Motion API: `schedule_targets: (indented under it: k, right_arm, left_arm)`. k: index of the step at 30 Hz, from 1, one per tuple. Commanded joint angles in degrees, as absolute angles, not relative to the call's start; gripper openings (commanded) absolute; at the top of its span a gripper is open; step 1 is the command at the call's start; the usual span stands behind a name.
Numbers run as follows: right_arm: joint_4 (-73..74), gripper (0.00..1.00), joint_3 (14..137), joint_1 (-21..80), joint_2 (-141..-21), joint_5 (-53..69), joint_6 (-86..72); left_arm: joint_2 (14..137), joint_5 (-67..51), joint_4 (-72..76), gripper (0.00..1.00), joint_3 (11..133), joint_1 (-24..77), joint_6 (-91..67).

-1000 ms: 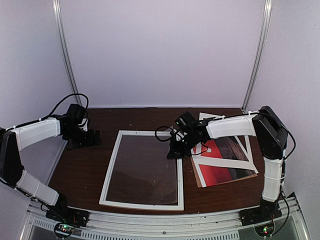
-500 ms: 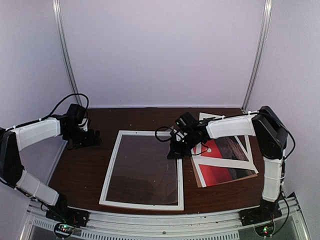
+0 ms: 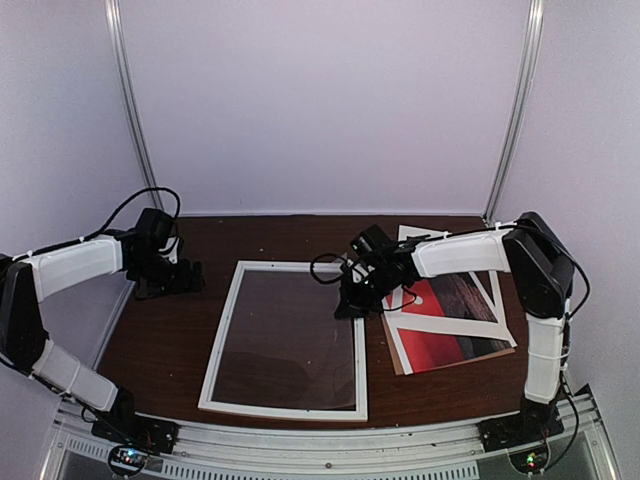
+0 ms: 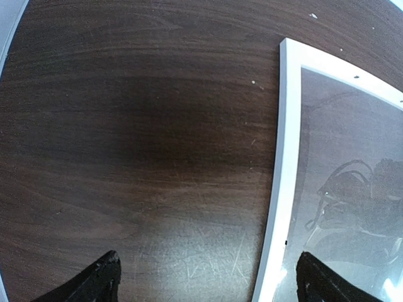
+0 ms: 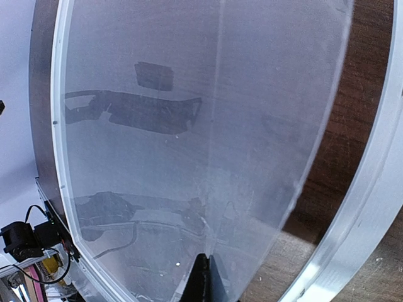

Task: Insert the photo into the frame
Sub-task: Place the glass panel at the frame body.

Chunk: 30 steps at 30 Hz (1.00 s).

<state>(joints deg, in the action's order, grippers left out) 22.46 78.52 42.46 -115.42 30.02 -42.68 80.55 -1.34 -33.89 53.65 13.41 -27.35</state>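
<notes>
The white frame point(image 3: 222, 335) lies flat mid-table; its edge shows in the left wrist view point(image 4: 283, 157) and the right wrist view point(image 5: 371, 189). A clear sheet point(image 5: 189, 94) sits inside it, one edge raised. My right gripper point(image 3: 345, 305) is at the frame's right side, shut on that sheet's edge point(image 5: 204, 277). The red sunset photo point(image 3: 440, 320) lies to the right of the frame, partly under a white paper mat point(image 3: 470, 315). My left gripper point(image 3: 190, 275) is open and empty over bare table by the frame's far left corner point(image 4: 208, 283).
A brown backing board point(image 3: 400, 365) peeks out under the photo. Purple walls close in the left, back and right. The dark wooden table point(image 3: 160, 340) shows left of the frame. Cables hang at both wrists.
</notes>
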Motion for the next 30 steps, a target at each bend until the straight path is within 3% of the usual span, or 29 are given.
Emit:
schedule_targets:
  k: [1,17,30]
  right_arm:
    - [22.59,0.0,79.96,42.8,-116.85,30.41,-42.89]
    - [22.59,0.04,81.31,43.02,-118.33,30.64,-42.8]
    - [22.15,0.26,81.44,43.11,-119.21,30.85,-42.8]
  left_arm:
    - [81.38,-2.09,-31.72,0.98,54.29,14.42,-27.07]
    - [81.65,-3.07,-29.26,0.98,55.0,21.42,-30.25]
    - [85.61,-5.69,-23.53,0.98,55.36,32.96,-37.08]
